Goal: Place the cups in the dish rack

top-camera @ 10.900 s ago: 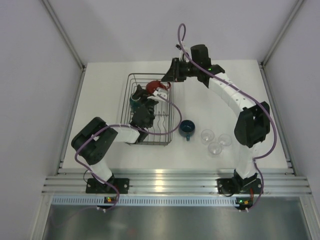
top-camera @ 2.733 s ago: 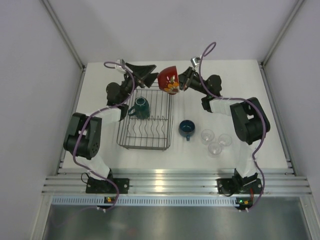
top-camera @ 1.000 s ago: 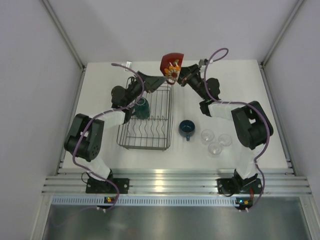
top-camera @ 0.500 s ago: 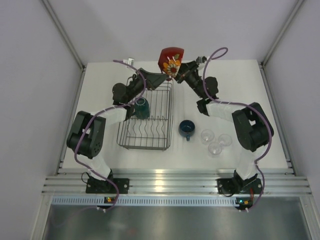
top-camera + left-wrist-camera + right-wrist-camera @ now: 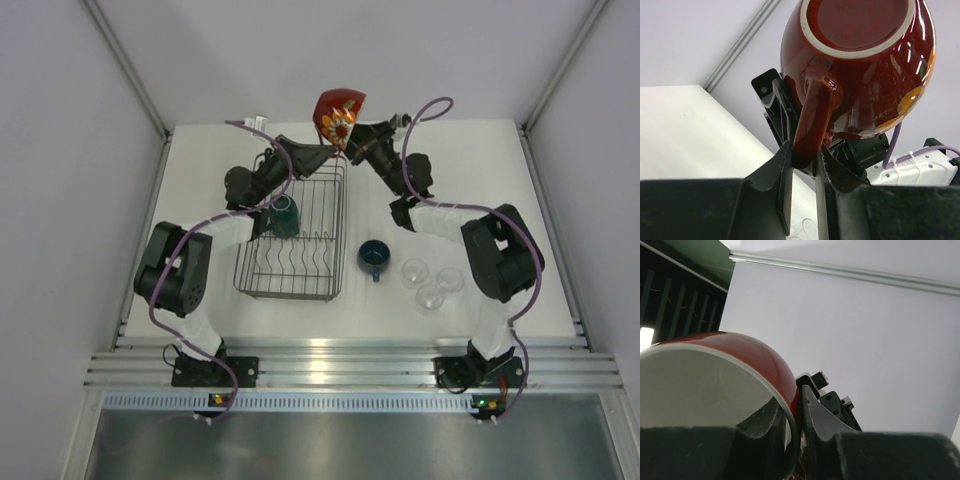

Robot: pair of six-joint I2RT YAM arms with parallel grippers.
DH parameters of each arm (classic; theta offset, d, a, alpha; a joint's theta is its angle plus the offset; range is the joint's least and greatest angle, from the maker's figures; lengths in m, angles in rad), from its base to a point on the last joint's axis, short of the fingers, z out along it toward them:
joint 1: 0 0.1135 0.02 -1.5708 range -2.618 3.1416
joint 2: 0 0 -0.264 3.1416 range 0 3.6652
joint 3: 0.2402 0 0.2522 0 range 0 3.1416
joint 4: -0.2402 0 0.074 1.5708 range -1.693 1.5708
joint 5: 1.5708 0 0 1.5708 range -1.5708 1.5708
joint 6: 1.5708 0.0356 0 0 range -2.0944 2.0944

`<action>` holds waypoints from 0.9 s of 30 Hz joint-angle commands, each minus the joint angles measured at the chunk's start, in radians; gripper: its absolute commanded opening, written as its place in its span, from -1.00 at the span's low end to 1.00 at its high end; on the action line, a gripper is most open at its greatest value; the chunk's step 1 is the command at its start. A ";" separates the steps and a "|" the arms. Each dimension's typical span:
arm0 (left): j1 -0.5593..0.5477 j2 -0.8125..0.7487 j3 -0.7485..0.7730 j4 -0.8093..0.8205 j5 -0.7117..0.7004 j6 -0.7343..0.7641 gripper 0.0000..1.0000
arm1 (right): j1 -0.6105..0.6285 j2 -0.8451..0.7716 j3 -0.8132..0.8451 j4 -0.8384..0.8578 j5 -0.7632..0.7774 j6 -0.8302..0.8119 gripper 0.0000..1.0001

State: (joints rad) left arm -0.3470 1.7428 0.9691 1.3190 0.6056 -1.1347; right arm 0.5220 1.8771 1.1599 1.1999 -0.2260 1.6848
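Note:
The big red patterned cup (image 5: 340, 115) hangs in the air above the far end of the dish rack (image 5: 300, 268), held from both sides. My left gripper (image 5: 327, 151) is shut on its handle (image 5: 810, 117), with the cup's base (image 5: 857, 22) turned toward the left wrist camera. My right gripper (image 5: 795, 422) is shut on the rim, one finger inside the white bowl (image 5: 695, 390). A teal mug (image 5: 283, 215) stands in the rack. On the table right of the rack are the dark-blue cup (image 5: 374, 257) and three clear glasses (image 5: 430, 282).
The wire rack's row of prongs (image 5: 285, 262) lies at its near end. Both arms arch over the far half of the table, and the back wall (image 5: 330, 50) stands close behind the raised cup. White side walls (image 5: 60, 200) bound the table.
My left gripper has closed on the red cup's handle. The cup, still in the right gripper, has shifted slightly left and tipped.

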 commanded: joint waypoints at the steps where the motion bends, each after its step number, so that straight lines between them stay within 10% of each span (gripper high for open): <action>1: 0.002 -0.037 0.026 0.381 -0.052 -0.010 -0.85 | 0.035 -0.013 0.011 0.510 -0.039 0.044 -1.00; 27: 0.069 -0.209 -0.319 0.365 -0.248 0.265 -1.00 | 0.029 0.155 0.035 0.512 -0.203 0.047 -0.99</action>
State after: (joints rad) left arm -0.3267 1.6024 0.6479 1.2510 0.4332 -0.9508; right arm 0.5518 2.0418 1.1538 1.2274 -0.3855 1.7363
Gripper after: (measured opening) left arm 0.251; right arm 0.140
